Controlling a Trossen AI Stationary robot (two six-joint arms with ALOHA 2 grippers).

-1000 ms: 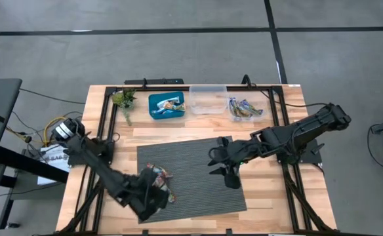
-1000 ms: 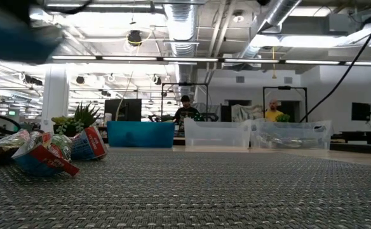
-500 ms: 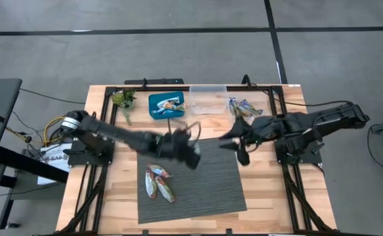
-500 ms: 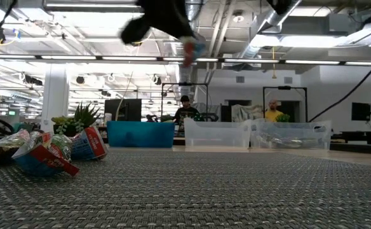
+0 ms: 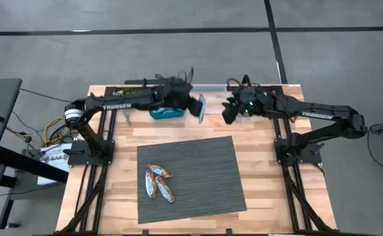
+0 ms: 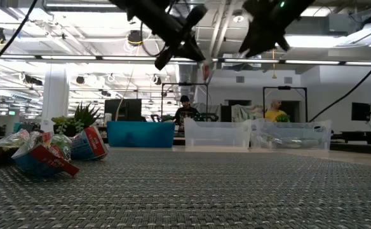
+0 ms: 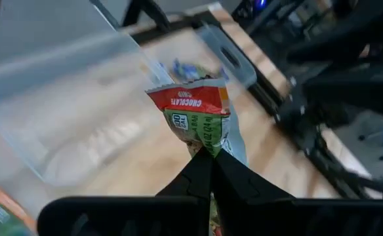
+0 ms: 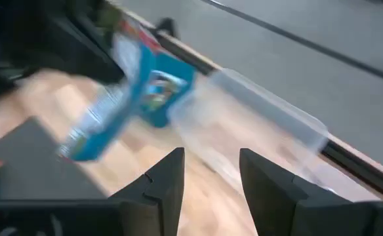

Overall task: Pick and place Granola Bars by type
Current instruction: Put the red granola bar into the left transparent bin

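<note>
Reading "CHOCOLAT" and "CHIP" in white on the red top band of the held bar [image 7: 201, 118]; smaller print below is illegible. Left end effector [image 5: 193, 103] is clamped on that bar's lower end, with the bar standing up past the fingertips, raised above the desk [image 5: 270, 170] near its far edge, beside the blue bin [image 5: 160, 113] and in front of the clear bin [image 7: 80, 98]. White lettering on the left arm reads "TROSSEN". Right end effector [image 5: 229, 110] hangs close opposite, fingers [image 8: 165, 180] parted, nothing between them. Remaining bars [image 5: 159, 182] lie clustered on the grey mat's [image 5: 204, 164] near left part, well apart from both end effectors. Rest of mat is bare.
</note>
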